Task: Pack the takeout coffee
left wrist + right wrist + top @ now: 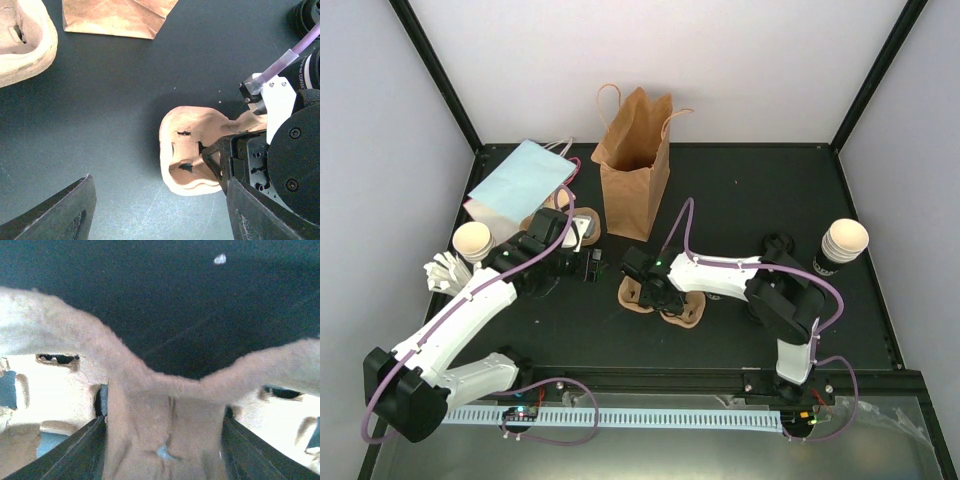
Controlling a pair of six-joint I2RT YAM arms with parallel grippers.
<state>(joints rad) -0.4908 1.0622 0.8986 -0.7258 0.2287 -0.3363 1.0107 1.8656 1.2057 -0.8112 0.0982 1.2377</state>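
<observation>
— Where do the coffee cups stand?

— None is packed. A stack of cups (842,245) sits at the table's right edge, and another stack sits at the left, beside the blue bag (520,185). Both are well apart from the brown bag (633,170), which stands upright and open at the back.

— And the arms?

— The right gripper (162,450) is down on the pulp carrier (187,150) in front of the bag. Its jaws look pinched on the middle ridge, one on each side. The left gripper (155,220) hangs above the table with its jaws spread wide, holding nothing. A second carrier (20,45) lies behind it.

— What could spoil it?

— The ridge is thin, soft pulp, so a hard squeeze may crush or tear it. A grip off the middle would let the carrier tilt when lifted. The bag is light and unsupported. A carrier catching its rim could fold the mouth shut or knock the bag over. The left stack of cups may tip over if nudged.
</observation>
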